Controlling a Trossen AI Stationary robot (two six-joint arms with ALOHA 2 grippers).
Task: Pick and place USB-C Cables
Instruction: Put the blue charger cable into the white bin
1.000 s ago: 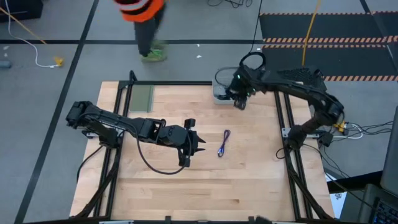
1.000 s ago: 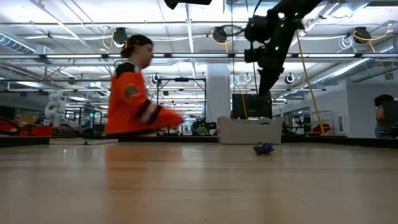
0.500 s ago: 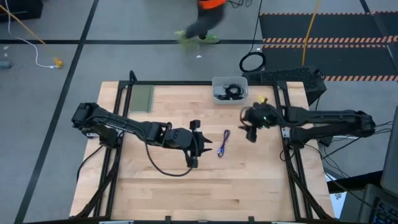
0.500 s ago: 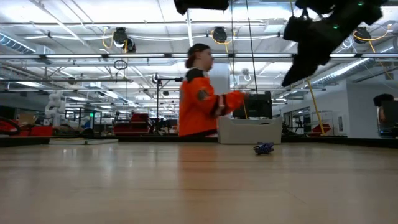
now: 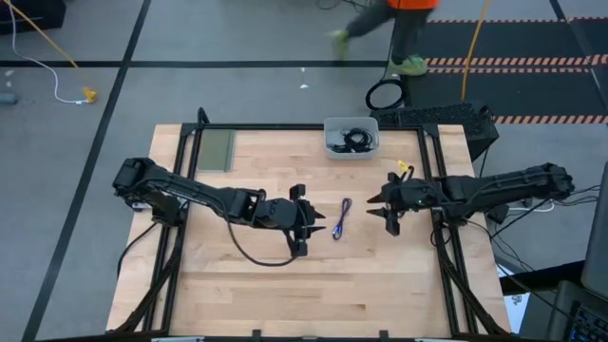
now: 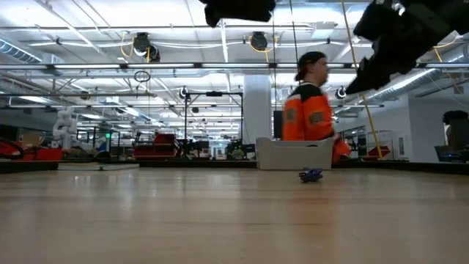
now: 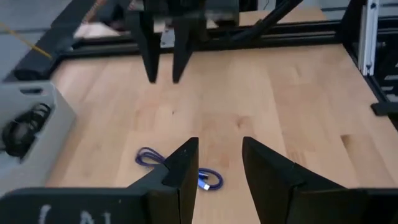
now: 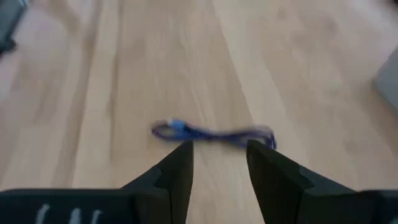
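Observation:
The blue-purple cable (image 5: pixel 341 218) lies folded on the table's middle; it also shows in the low view (image 6: pixel 311 174), in the left wrist view (image 7: pixel 149 158) and in the right wrist view (image 8: pixel 211 132). The black cables (image 5: pixel 353 141) lie coiled in the grey bin (image 5: pixel 332 150) at the far edge. My left gripper (image 5: pixel 318 224) is open just left of the blue cable, and its fingers (image 7: pixel 186 163) point at it. My right gripper (image 5: pixel 378 211) is open to the cable's right and raised above the table (image 6: pixel 396 44). Neither gripper touches the cable.
The grey bin (image 7: pixel 31 109) stands at the table's far edge, with a green pad (image 5: pixel 217 148) at the far left. A large black cable ring (image 5: pixel 385 95) lies on the floor beyond. A person in orange (image 6: pixel 311 117) walks behind the table. Bare wood lies near the front.
My right gripper has swung from above the bin toward the table's near side and come to the right of the blue cable, turning its fingers toward it. My left gripper has crept right, toward the cable. The person has walked from left to right behind the table.

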